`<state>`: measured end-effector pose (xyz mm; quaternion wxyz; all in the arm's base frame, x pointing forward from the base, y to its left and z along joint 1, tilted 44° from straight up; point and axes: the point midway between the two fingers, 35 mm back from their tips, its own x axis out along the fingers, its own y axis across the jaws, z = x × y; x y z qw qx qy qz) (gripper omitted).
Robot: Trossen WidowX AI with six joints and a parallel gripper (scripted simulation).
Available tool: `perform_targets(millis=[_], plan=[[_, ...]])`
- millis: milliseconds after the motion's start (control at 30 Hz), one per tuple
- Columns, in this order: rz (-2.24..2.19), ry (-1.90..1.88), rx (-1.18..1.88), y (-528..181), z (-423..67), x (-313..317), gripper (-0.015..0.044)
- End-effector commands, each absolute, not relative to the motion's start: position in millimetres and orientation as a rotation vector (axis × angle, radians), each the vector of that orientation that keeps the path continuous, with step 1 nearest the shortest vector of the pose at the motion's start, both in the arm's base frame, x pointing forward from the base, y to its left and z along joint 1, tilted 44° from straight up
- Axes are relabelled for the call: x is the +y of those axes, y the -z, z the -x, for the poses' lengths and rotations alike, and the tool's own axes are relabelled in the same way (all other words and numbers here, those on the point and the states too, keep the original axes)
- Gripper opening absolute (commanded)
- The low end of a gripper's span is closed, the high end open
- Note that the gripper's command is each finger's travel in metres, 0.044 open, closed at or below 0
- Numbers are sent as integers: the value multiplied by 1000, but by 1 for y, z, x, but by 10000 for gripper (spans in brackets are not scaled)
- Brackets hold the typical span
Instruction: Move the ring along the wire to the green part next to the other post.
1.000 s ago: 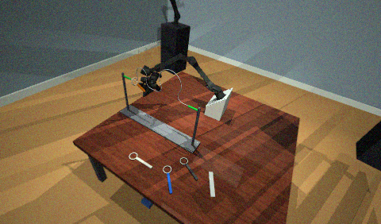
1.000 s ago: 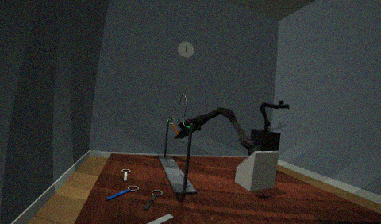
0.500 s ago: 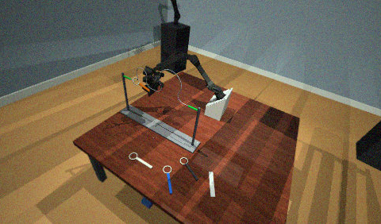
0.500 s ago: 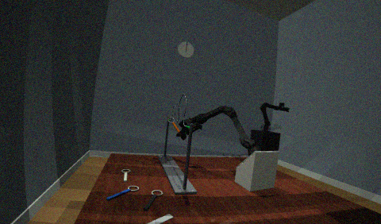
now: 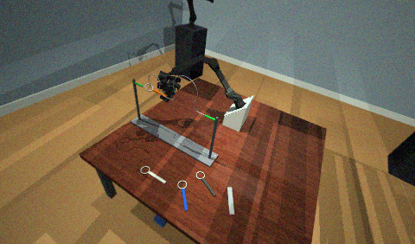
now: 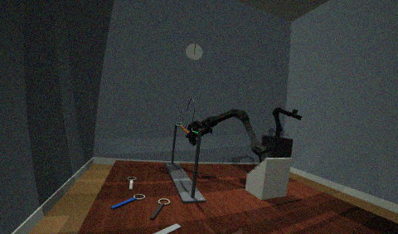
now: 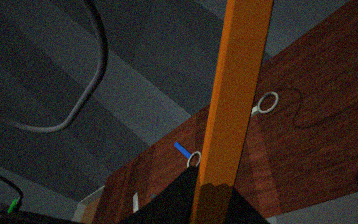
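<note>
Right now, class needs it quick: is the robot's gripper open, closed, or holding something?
Gripper: closed, holding the long orange handle of the small ring near the green wire section.

we find no text, label, brand, number or sign that we can read in any view; the round wall clock (image 6: pixel 194 51) in the exterior view shows a plain pale face with a dark hand and no numerals we can make out.
</note>
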<state>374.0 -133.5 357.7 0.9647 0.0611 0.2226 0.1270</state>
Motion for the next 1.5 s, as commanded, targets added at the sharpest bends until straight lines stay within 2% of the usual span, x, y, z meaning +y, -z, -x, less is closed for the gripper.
perform_targets(millis=[0, 667, 1467], plan=[[-226, -291, 457, -362, -369, -117, -150], [-576, -388, 481, -386, -357, -70, -150], [-817, -448, 495, -415, -349, -42, -150]])
